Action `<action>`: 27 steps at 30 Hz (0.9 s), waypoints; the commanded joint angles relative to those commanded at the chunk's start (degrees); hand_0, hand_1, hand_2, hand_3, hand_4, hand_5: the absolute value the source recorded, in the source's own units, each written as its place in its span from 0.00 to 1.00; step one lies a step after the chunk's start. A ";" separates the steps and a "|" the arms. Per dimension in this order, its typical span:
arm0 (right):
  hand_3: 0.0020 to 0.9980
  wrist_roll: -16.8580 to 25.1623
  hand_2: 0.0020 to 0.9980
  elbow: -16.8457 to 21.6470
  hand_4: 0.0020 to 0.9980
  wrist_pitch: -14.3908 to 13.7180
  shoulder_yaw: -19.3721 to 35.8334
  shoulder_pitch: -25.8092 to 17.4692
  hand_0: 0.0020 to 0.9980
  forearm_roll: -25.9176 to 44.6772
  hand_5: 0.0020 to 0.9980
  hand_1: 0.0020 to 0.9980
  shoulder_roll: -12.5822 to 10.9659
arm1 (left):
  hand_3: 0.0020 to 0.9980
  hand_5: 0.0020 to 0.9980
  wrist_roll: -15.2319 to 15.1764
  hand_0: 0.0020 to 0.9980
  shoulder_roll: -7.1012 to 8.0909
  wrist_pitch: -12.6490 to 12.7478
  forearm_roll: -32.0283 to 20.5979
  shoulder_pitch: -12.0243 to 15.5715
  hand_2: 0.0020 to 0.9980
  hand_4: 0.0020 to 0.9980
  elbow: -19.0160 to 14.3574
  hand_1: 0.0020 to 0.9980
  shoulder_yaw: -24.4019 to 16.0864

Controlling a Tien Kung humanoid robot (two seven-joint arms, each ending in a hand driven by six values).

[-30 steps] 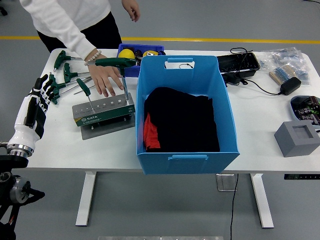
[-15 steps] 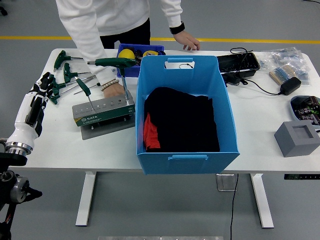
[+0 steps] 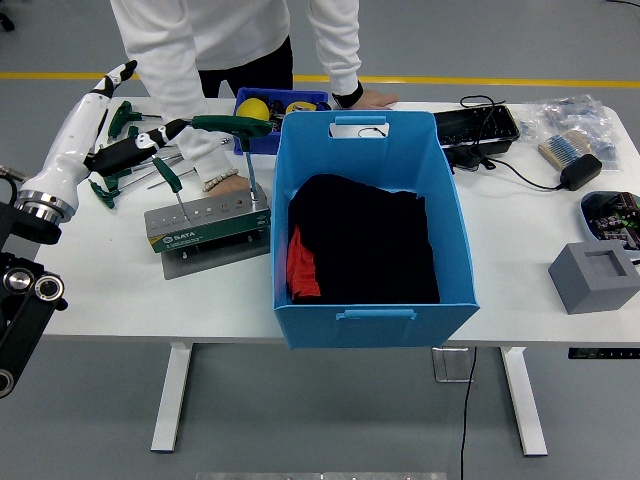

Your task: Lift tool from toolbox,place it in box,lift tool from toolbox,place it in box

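Two green T-handle tools stand in the grey toolbox [image 3: 207,226] at the desk's left half. The taller T-handle wrench [image 3: 236,130] has its shaft near upright at the toolbox's far right corner, its handle long axis running left-right. The short T-handle wrench [image 3: 168,176] stands nearer the toolbox's left end, shaft tilted, handle slanting up-left. More green T-handle tools [image 3: 125,150] lie flat on the desk [image 3: 120,290] behind and left of the toolbox, partly covered by the robot's arm.

Left hand [image 3: 135,150] reaches in from the left above those loose tools, fingers stretched toward the desk's far side, thumb tip just at the left end of the taller wrench's handle; holding nothing, fingers loosely spread. Whether it touches the handle, cannot tell. Right hand not visible.

Blue box [image 3: 372,250] sits just right of the toolbox, nearly touching, open top, dark cloth and something red inside. Its left wall stands close beside the taller wrench's shaft, tight room there. Bare desk in front of the toolbox up to the near edge.

A person in white sleeves stands at the far side: one hand [image 3: 228,184] rests on the desk behind the toolbox, partly hidden by the tall wrench's shaft; the other hand [image 3: 372,98] is flat at the far edge. A small blue bin [image 3: 262,112] is half hidden behind the box.
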 joint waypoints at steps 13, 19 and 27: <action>0.55 -0.74 0.72 -0.35 0.78 0.27 2.00 0.41 0.65 -2.09 0.67 0.64 -0.56 | 1.00 0.56 5.29 1.00 -1.38 -5.25 15.67 -15.13 1.00 1.00 10.97 1.00 17.59; 0.55 -1.26 0.72 -0.34 0.78 0.24 3.27 0.72 0.65 -4.11 0.67 0.64 -0.79 | 1.00 0.55 5.24 1.00 -3.19 -4.08 14.23 -19.57 1.00 1.00 18.70 1.00 22.25; 0.55 -1.30 0.72 -0.42 0.78 0.24 3.56 1.07 0.65 -4.78 0.67 0.64 -1.16 | 0.87 0.57 5.85 0.95 -3.82 -2.66 16.48 -23.20 0.89 1.00 24.25 0.95 25.43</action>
